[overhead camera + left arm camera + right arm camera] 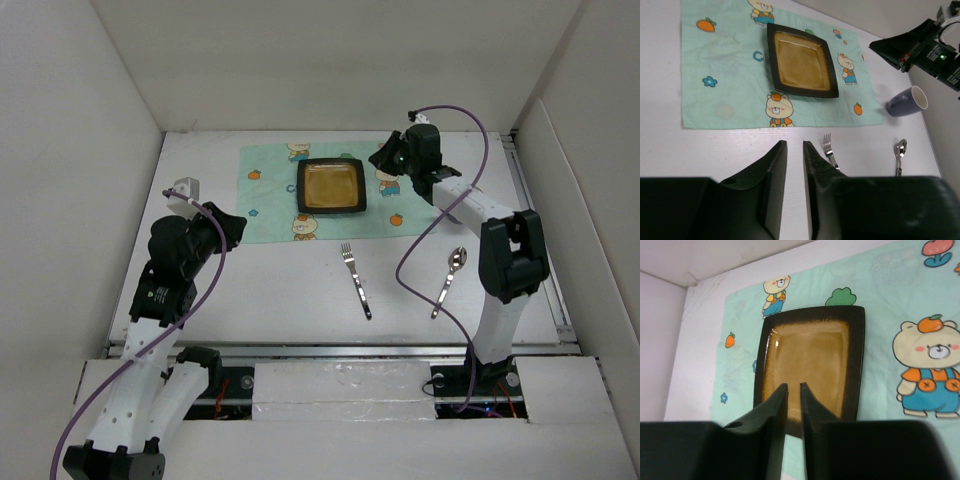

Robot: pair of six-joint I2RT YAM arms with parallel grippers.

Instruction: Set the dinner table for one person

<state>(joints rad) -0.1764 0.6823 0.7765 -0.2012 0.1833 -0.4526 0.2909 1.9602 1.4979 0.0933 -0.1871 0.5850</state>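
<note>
From above, the setting looks roughly half laid. The placemat [325,192] lies on the dinner table [270,290] with the square plate [331,186] set on it, so that part seems done. The fork [356,279] and spoon [449,280] lie on bare tabletop nearer the arm bases than the mat, well apart from the plate, and I judge they are yet to be placed beside it. The left gripper [236,226] hangs over the mat's left edge; the right gripper [383,157] hangs just beyond the plate's right rim. Finger gaps are too small to read here.

In the left wrist view, the left gripper [795,147] shows its fingers close together, a narrow slot between them, holding nothing. White tabletop lies directly under and ahead of the tips; the mat's near edge is just beyond them, the plate farther on. The fork's tines sit just right of the right finger, the spoon farther right, and a purple cup [907,101] stands upright well off to the right.

In the right wrist view, the right gripper [794,390] is likewise narrow and empty. Its tips overlap the plate's brown centre in the picture; whether they touch it I cannot tell.
</note>
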